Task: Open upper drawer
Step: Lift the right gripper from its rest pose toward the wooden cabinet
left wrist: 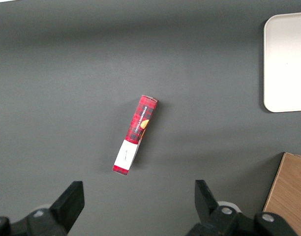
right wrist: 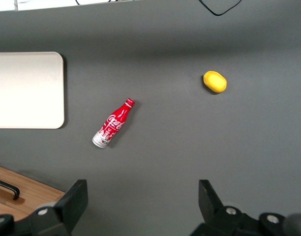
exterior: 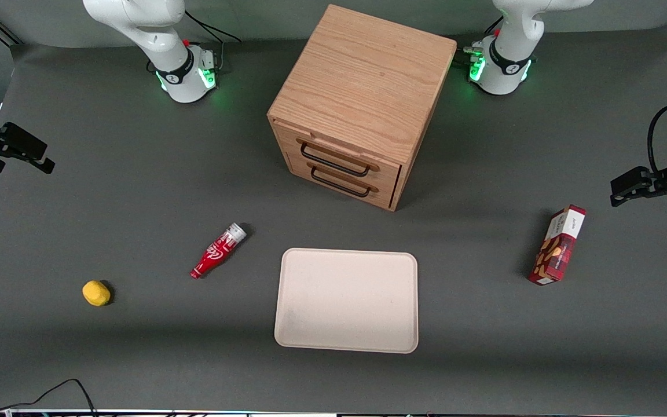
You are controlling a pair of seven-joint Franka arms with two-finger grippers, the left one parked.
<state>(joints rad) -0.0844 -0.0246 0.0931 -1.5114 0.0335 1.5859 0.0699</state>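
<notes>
Approach step, nothing grasped yet. Upper drawer of light oak with thin black wire handle, in boxy oak cabinet at upper centre of front view, seemingly shut, above its twin lower drawer. Right arm's two-finger gripper hanging wide open, empty, at left edge of front view, well apart from cabinet. Next: travel to handle, close around wire, pull outward. Only in right wrist view: open fingers over red bottle; both drawer handles only from front.

White arm, black two-fingered tool.
</notes>
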